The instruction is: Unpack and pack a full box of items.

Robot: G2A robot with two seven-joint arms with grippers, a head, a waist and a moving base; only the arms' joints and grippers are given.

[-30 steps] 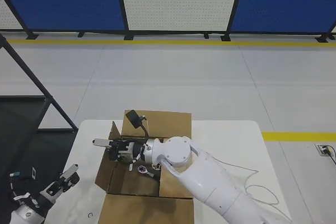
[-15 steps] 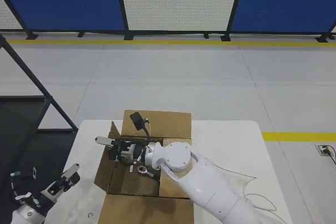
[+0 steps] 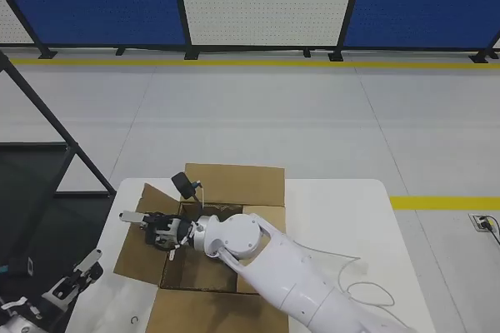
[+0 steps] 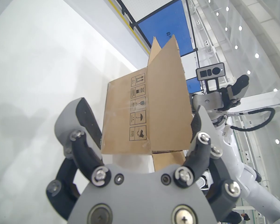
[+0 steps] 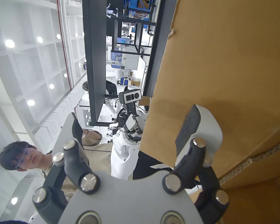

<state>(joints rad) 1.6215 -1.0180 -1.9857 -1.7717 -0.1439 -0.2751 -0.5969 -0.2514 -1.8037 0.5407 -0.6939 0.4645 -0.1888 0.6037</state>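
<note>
— First entry?
— We list one cardboard box (image 3: 233, 179): plain brown, corrugated edges showing, standing on the left half of the white worktop (image 3: 342, 216). Its top flaps are open, and the left flap (image 3: 142, 246) leans outward over the worktop.

— Markings?
— We record a column of five black handling symbols on one outer wall of the box (image 4: 123, 113). The inside is too dark for us to tell what it holds.

— Right arm?
— We enter the right gripper (image 3: 150, 225) at the left flap, with the arm stretched across the open box. Its jaws are apart, and the lower one is in front of the flap's inner face, the upper one above its free edge. We cannot tell whether either touches the card.

— Left arm?
— We enter the left gripper (image 3: 77, 276) just off the worktop's left edge, toward the near corner and well apart from the box. Its jaws are apart, with nothing held.
</note>
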